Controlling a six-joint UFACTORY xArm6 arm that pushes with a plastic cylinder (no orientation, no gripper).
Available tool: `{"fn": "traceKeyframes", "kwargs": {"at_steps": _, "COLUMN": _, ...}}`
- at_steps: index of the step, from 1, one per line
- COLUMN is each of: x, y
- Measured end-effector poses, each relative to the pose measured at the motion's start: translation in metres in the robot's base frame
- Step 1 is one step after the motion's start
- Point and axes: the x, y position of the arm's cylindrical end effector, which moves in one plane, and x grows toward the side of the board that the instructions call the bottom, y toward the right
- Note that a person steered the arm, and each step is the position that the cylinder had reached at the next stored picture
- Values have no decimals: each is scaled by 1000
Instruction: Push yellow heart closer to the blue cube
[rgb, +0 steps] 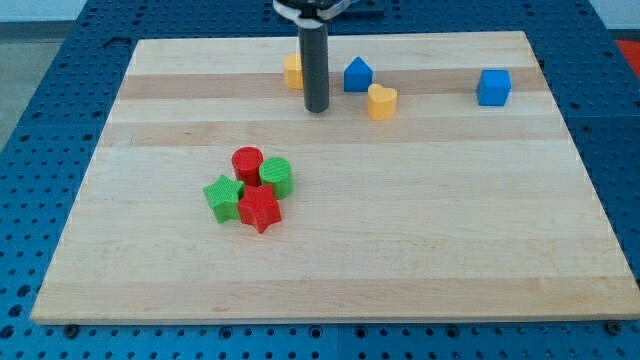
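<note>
The yellow heart (381, 102) lies near the view's top, right of centre. The blue cube (493, 88) sits further to the view's right, a wide gap away from the heart. My tip (317, 108) rests on the board just left of the yellow heart, with a small gap between them. A blue house-shaped block (358, 75) lies just above and left of the heart. A yellow block (292, 71) is partly hidden behind the rod; its shape is unclear.
A cluster sits left of centre: red cylinder (247, 163), green cylinder (277, 176), green star (223, 197), red star (259, 209). The wooden board (420, 240) lies on a blue perforated table.
</note>
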Motion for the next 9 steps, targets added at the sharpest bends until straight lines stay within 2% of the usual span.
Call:
{"fn": "traceKeyframes", "kwargs": {"at_steps": 3, "x": 14, "y": 169}}
{"fn": "traceKeyframes", "kwargs": {"at_steps": 4, "x": 14, "y": 169}}
{"fn": "traceKeyframes", "kwargs": {"at_steps": 6, "x": 15, "y": 80}}
{"fn": "traceKeyframes", "kwargs": {"at_steps": 8, "x": 74, "y": 87}}
{"fn": "traceKeyframes", "kwargs": {"at_steps": 9, "x": 70, "y": 111}}
